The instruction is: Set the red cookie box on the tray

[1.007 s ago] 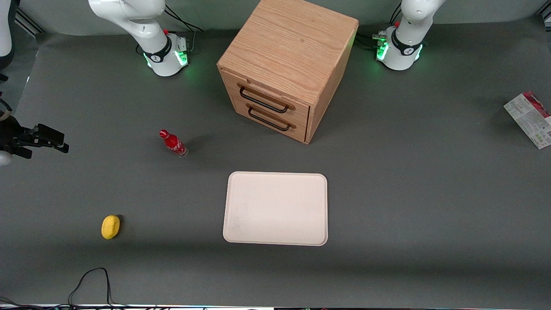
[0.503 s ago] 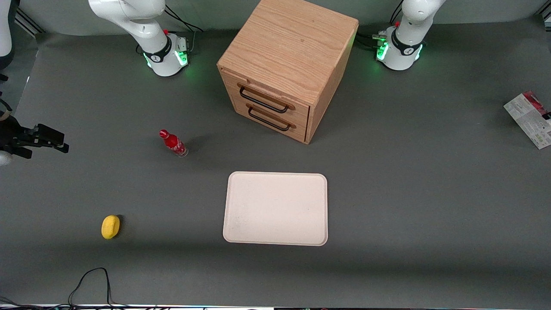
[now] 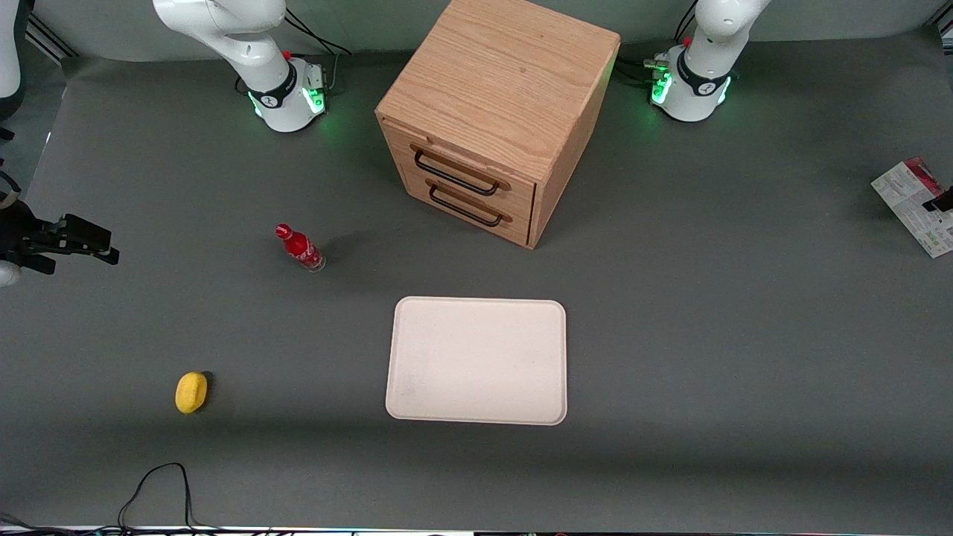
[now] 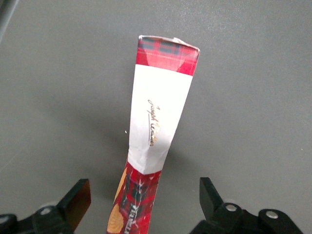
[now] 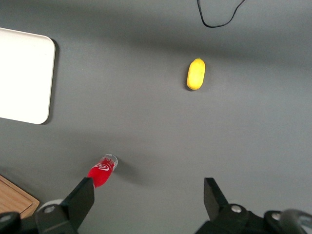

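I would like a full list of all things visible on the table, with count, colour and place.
red cookie box: one, red plaid with whitish face, at the working arm's end of the table
tray: one, cream-white, nearer the front camera than the cabinet
cabinet: one, light wood, two drawers, between the arm bases
soda bottle: one, red, toward the parked arm's end
lemon: one, yellow, nearer the camera than the bottle
cable: one, black, at the table's near edge
gripper: one, black, open, over the cookie box, fingers either side

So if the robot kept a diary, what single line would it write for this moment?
phase: approach | gripper: open, above red cookie box, not gripping | box: on table, working arm's end | tray: bare
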